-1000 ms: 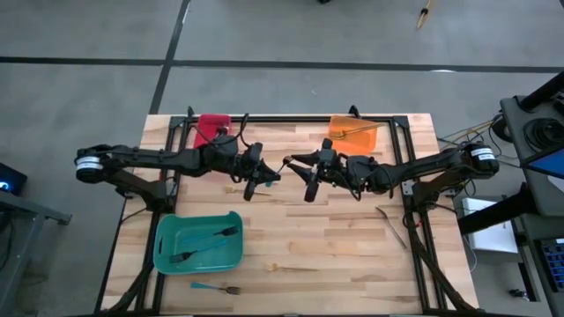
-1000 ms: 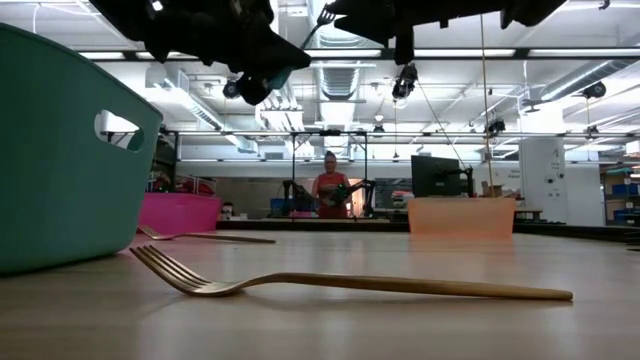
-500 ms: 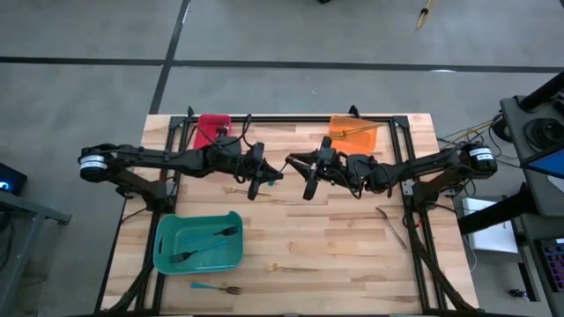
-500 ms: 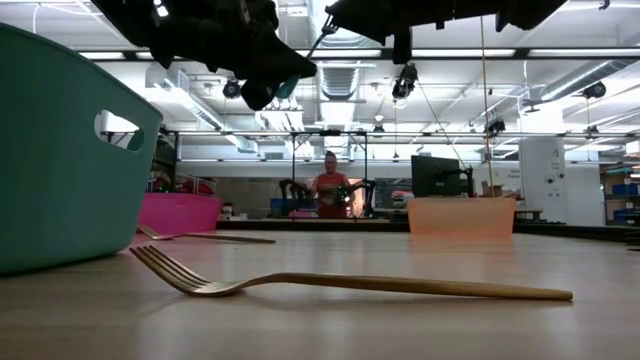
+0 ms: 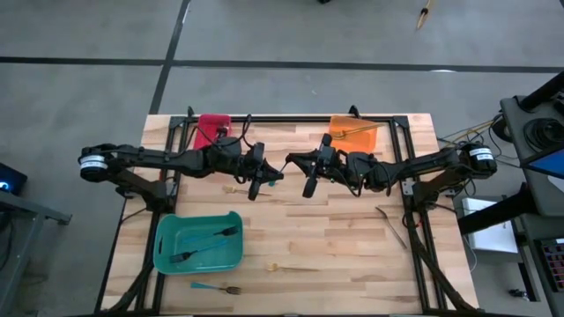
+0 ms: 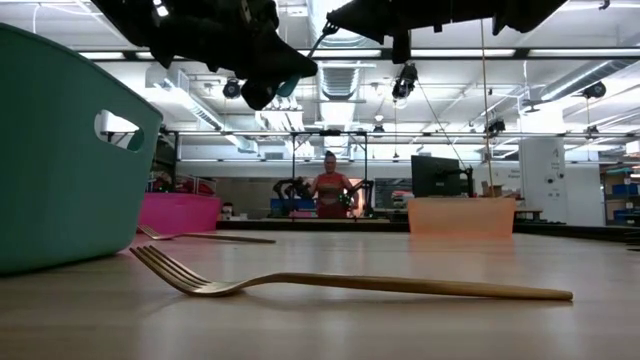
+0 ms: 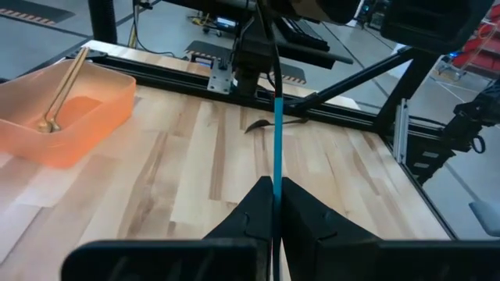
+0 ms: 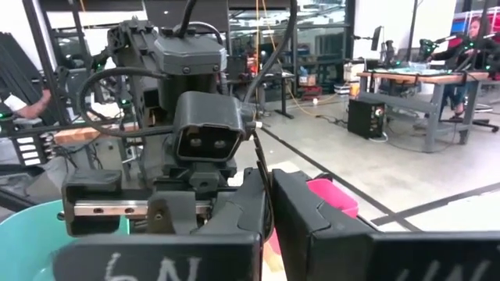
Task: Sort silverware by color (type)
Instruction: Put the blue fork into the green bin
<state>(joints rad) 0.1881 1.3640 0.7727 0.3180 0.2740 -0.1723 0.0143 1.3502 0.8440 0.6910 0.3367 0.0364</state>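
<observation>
Your tally:

- Worktop (image 5: 352,238).
- Teal bin (image 5: 167,255): two forks in.
- Orange bin (image 5: 339,132): two gold utensils in.
- Left gripper (image 7: 275,204) and right gripper (image 8: 267,204): fingers of both pinching one blue-handled fork (image 7: 276,140) mid-worktop.
- Loose: gold fork (image 6: 350,283), grey spoon (image 5: 392,225), blue fork (image 5: 216,288).

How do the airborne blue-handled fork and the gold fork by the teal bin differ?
The blue-handled fork has a blue handle; the gold fork is gold throughout. The blue-handled fork is up in the left gripper, shut on it; the gold fork lies flat on the table. Neither is in a bin.
</observation>
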